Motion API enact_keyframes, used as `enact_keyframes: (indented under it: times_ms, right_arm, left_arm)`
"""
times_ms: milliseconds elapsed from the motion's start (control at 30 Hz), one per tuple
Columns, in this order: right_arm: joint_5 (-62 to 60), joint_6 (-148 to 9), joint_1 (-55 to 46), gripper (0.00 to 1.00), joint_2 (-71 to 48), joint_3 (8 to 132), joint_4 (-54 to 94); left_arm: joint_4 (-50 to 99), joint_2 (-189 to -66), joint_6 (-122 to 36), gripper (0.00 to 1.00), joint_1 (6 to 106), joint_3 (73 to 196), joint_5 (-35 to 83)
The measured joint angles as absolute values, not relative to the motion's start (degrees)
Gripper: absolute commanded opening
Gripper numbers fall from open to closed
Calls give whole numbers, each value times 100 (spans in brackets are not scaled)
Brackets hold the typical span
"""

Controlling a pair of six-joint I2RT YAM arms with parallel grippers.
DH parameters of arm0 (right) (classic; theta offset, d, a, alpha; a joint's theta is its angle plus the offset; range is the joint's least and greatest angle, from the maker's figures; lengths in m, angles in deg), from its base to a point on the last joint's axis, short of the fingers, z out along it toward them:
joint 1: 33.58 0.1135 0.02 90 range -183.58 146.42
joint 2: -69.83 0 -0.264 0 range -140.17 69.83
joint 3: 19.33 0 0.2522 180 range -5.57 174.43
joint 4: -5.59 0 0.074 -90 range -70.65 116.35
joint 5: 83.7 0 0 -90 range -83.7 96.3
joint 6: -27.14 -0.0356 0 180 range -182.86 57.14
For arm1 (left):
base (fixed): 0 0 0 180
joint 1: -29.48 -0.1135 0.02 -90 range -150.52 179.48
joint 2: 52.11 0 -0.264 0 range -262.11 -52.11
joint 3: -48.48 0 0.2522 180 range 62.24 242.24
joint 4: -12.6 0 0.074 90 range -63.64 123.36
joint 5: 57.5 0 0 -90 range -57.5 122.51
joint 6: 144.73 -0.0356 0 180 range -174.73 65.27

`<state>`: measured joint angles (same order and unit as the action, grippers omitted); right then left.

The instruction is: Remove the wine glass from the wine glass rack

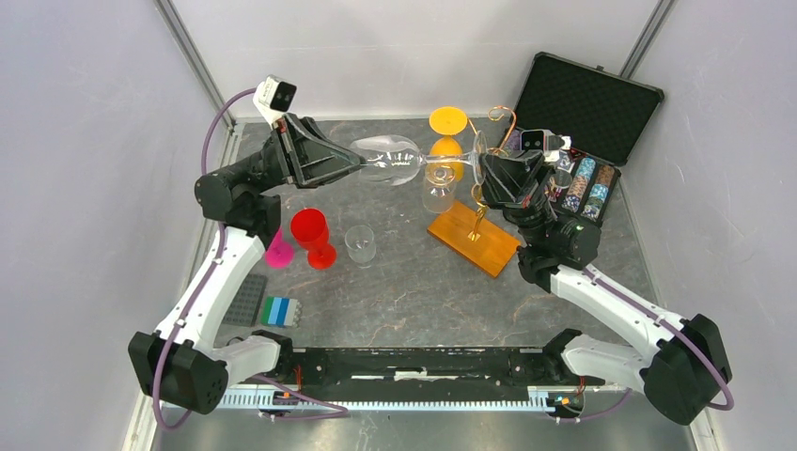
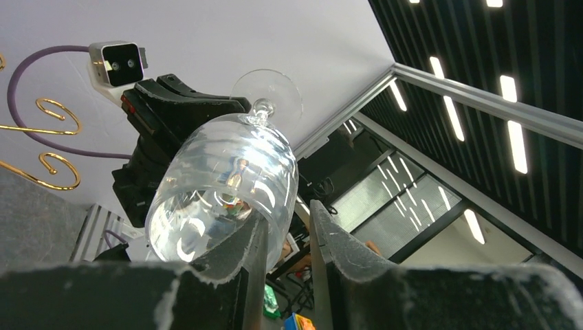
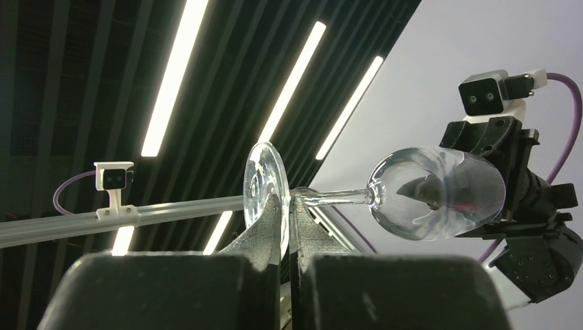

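Wine glass (image 1: 390, 158) lies sideways between left claw (image 1: 360, 162) and right claw (image 1: 482, 169), above table (image 1: 404, 291)

I log a clear wine glass (image 1: 390, 158); gold wire wine glass rack (image 1: 496, 127) on an orange-brown base; red goblet (image 1: 311, 235), frame left; magenta cup (image 1: 278, 252); black case (image 1: 585, 101), upper right; mottled grey surface (image 1: 404, 282).

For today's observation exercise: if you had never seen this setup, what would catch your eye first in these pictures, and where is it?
A clear wine glass held sideways in mid-air between the two arms stands out first: the right gripper pinches its foot, and the left gripper has one finger inside the bowl's rim. Next comes the gold wine glass rack on its wooden base at centre-right, then the bright red cup at left.
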<state>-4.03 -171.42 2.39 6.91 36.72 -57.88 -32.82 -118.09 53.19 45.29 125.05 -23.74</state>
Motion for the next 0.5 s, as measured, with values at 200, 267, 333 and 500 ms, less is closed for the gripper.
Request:
enact_keyframes:
  times_ms: [200,267,333,500]
  right_arm:
    - [-392,-17209,298,0,595,3672,-5862]
    - [-392,-17214,313,0,573,3672,-5871]
    - [-394,-17220,322,0,553,3672,-5884]
    - [-399,-17238,364,0,523,3672,-5906]
  left_arm:
    - [-3149,-11723,5120,13,4529,12594,-2575]
    - [-3077,-11706,5040,9,4529,12638,-2652]
    - [-3042,-11697,4974,4,4529,12666,-2709]
    - [-2821,-11640,4640,2,4529,12826,-2956]
